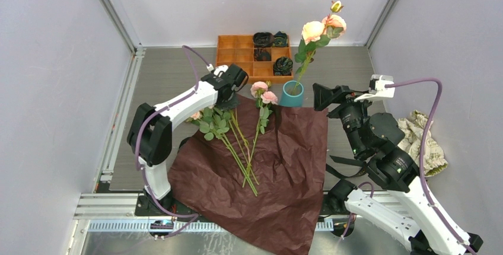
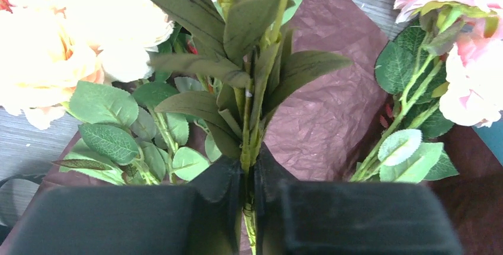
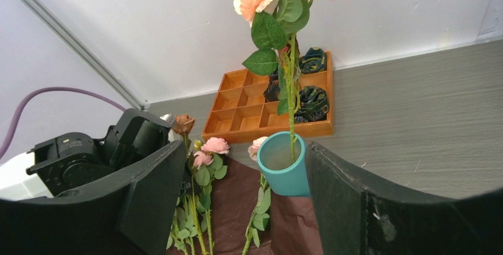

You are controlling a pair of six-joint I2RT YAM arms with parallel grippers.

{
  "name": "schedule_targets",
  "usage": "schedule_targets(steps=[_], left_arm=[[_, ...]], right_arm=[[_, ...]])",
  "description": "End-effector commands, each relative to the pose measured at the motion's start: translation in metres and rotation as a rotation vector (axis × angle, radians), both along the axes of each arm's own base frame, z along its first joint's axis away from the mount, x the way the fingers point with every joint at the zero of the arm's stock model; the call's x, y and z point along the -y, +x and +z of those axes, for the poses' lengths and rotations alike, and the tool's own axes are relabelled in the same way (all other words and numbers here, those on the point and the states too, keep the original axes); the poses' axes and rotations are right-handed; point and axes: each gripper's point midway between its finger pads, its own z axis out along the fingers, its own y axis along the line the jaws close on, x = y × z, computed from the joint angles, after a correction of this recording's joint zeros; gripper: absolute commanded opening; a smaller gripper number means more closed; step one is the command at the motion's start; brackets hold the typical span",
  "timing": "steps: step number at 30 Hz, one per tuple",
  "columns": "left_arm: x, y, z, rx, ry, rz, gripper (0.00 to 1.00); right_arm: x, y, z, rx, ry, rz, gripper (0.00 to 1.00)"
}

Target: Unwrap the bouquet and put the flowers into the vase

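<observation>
Since the left gripper [image 2: 249,171] is clamped on one stem [image 2: 246,118] left of the vase [image 1: 292,93], we lift it straight off the paper [image 1: 285,166]. Neighbouring leaves [image 2: 107,121] possibly snag; view's tight. The right gripper [image 3: 243,166] gapes empty, just right of the vase.

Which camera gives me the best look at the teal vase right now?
Right wrist: the vase sits centred and close, with its mouth and the stem inside visible. Top external shows the vase small, beside the paper. Left wrist does not show it clearly.
</observation>
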Motion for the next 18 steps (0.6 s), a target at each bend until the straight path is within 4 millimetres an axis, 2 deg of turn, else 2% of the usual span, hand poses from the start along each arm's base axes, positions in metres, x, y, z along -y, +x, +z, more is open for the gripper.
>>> schedule_targets(steps=[1, 5, 10, 14, 18], left_arm=[[0.005, 0.006, 0.038, 0.092, -0.055, -0.034, 0.01], [0.006, 0.007, 0.06, 0.135, -0.077, -0.051, 0.0], [0.008, 0.008, 0.102, 0.225, -0.135, -0.074, 0.0], [0.009, 0.009, 0.157, 0.351, -0.2, -0.106, 0.0], [0.019, 0.006, 0.228, 0.522, -0.255, -0.198, 0.0]], right_arm=[[0.001, -0.006, 0.013, 0.028, 0.063, 0.014, 0.78], [0.006, -0.008, 0.012, 0.024, 0.053, 0.002, 0.78], [0.008, -0.006, 0.004, 0.01, 0.032, -0.014, 0.78], [0.008, -0.004, -0.001, 0.005, 0.022, -0.021, 0.78], [0.007, -0.002, -0.004, -0.007, 0.009, -0.025, 0.78]])
